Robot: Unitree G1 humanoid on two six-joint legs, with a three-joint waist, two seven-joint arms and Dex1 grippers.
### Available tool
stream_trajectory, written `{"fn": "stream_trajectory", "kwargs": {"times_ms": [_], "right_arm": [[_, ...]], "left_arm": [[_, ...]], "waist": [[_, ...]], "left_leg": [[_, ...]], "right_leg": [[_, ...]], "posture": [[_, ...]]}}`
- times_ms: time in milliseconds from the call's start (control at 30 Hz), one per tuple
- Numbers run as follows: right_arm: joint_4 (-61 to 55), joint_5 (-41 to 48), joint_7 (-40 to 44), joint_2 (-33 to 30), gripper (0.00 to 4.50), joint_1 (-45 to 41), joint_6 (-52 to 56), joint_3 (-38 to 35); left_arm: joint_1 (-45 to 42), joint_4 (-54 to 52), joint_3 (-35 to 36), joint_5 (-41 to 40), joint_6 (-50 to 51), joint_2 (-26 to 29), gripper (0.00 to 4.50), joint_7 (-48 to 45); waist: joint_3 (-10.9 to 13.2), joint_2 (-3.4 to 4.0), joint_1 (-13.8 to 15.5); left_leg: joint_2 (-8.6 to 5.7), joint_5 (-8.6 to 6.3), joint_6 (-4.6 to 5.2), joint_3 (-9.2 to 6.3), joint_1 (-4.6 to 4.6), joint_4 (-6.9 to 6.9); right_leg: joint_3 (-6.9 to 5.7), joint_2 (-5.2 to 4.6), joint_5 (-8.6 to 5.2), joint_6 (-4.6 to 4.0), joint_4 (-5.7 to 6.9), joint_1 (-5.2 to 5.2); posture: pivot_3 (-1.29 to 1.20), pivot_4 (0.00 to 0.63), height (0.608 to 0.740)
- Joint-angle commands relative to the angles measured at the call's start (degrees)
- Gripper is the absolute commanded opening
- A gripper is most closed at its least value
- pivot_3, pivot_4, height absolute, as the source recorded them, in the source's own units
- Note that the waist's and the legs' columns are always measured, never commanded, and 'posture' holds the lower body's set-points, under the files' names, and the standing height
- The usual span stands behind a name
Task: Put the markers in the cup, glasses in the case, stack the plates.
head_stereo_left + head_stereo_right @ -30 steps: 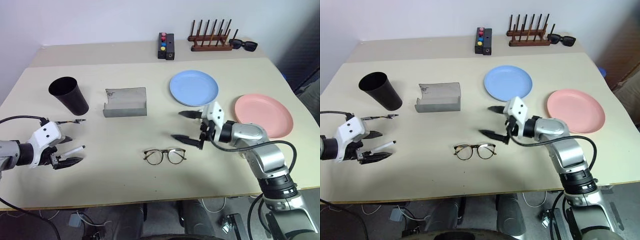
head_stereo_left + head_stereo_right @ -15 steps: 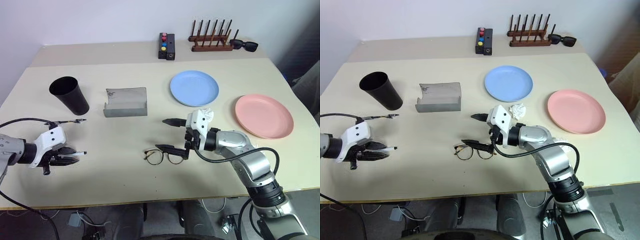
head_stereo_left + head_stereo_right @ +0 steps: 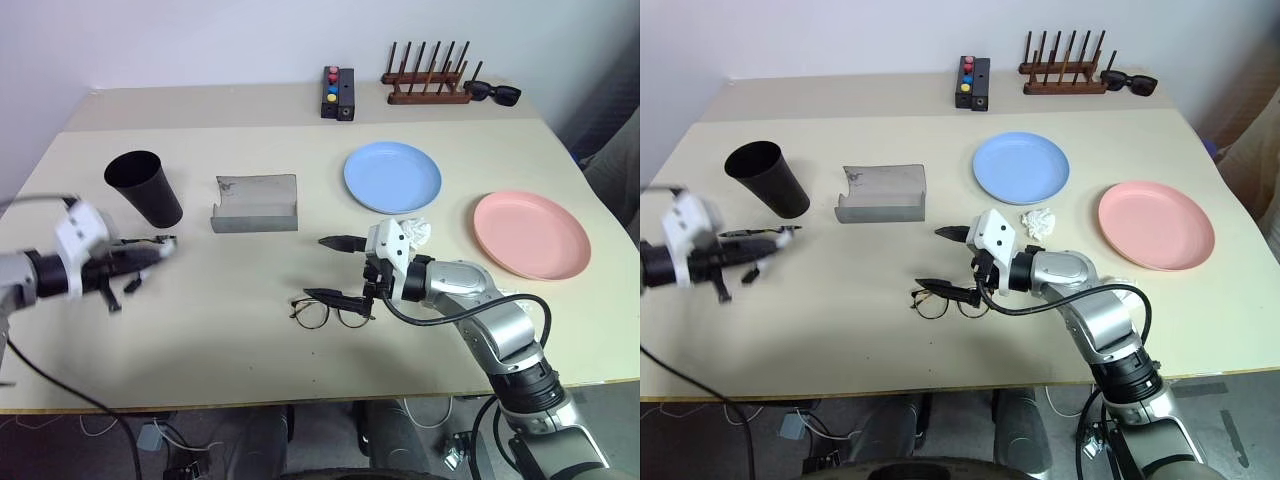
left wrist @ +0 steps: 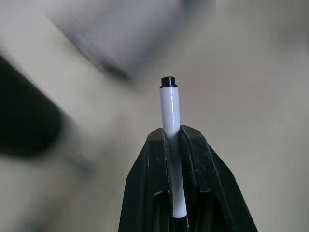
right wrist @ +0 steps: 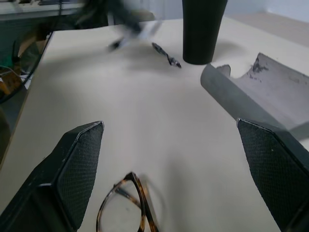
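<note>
So cup (image 3: 146, 187) upright, case (image 3: 255, 203) lies open; my left fingers (image 4: 166, 140) pinch white marker (image 4: 170, 108), tip pointing past them; right fingers (image 3: 335, 270) spread wide.

A pale beige table against a plain white wall

The table (image 3: 300, 360) is seen from above, its matte cream top evenly lit and marked only by soft shadows. A seam is seen running across it near the far side, where a narrower strip (image 3: 200, 100) of a darker, greyer beige is joined. Behind it a bare white wall (image 3: 200, 40) is shown, without windows or fittings. Along the far edge a small black box with coloured buttons (image 3: 335, 92), a dark wooden rack of upright pegs (image 3: 428, 82) and black sunglasses (image 3: 492, 93) are set. Below the near edge, grey floor (image 3: 1240, 420) and loose cables (image 3: 160, 440) are glimpsed.
</note>
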Motion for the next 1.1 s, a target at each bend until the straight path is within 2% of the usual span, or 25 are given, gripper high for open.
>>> {"fn": "stream_trajectory", "kwargs": {"times_ms": [33, 67, 200, 400, 633, 1100], "right_arm": [[0.17, 0.47, -0.51, 2.35, 4.5, -3.43, -2.13, -0.46], [1.25, 0.65, -1.49, 3.9, 4.5, -4.65, -2.84, -1.17], [3.81, 1.64, -4.2, 8.63, 4.5, -7.27, -4.58, -2.92], [8.54, -0.12, -10.76, 16.66, 4.5, -10.51, -7.54, -3.61], [8.48, -0.78, -12.94, 19.96, 4.5, -9.51, -8.57, -2.09], [7.9, -0.44, -13.39, 19.8, 4.5, -9.1, -8.62, -2.09]], "left_arm": [[-10.75, -0.34, 4.92, -0.29, -1.05, -4.51, 0.04, 14.42], [-14.18, 1.35, 4.58, 2.41, -3.24, -6.76, 0.04, 19.87], [-20.3, 7.33, 2.05, 10.86, -11.88, -12.25, 0.04, 32.28], [-26.51, 20.99, -1.09, 16.97, -22.93, -19.28, 0.04, 43.21], [-28.5, 29.75, -1.94, 17.16, -29.38, -23.7, 0.04, 46.68], [-24.95, 28.34, -1.3, 15.19, -28.32, -26.98, 0.04, 49.37]], "waist": [[-0.01, -0.02, -0.02], [-0.01, -0.02, -0.06], [-0.03, -0.01, -0.51], [-0.05, -0.06, -0.17], [-0.07, -0.09, -0.2], [-0.07, -0.09, -0.31]], "left_leg": [[-0.01, 0.0, 0.0, -0.01, 0.01, 0.05], [-0.01, 0.0, -0.01, -0.03, 0.01, 0.09], [-0.03, 0.01, -0.02, -0.01, 0.09, 0.09], [-0.05, 0.04, -0.06, -0.03, 0.06, 0.08], [-0.08, 0.04, -0.08, -0.04, 0.04, 0.09], [-0.08, 0.05, -0.08, -0.06, 0.05, 0.12]], "right_leg": [[0.0, 0.0, 0.01, 0.02, 0.04, 0.02], [0.0, 0.03, 0.03, 0.04, 0.07, 0.02], [0.03, 0.03, 0.08, 0.12, 0.14, 0.04], [0.02, 0.05, 0.1, 0.11, 0.16, 0.01], [0.03, 0.03, 0.13, 0.15, 0.16, 0.01], [0.02, 0.04, 0.13, 0.15, 0.25, -0.01]], "posture": [[0.0, 0.15, 0.739], [0.0, 0.15, 0.739], [0.0, 0.15, 0.739], [0.0, 0.15, 0.739], [0.0, 0.15, 0.739], [0.0, 0.15, 0.739]]}}
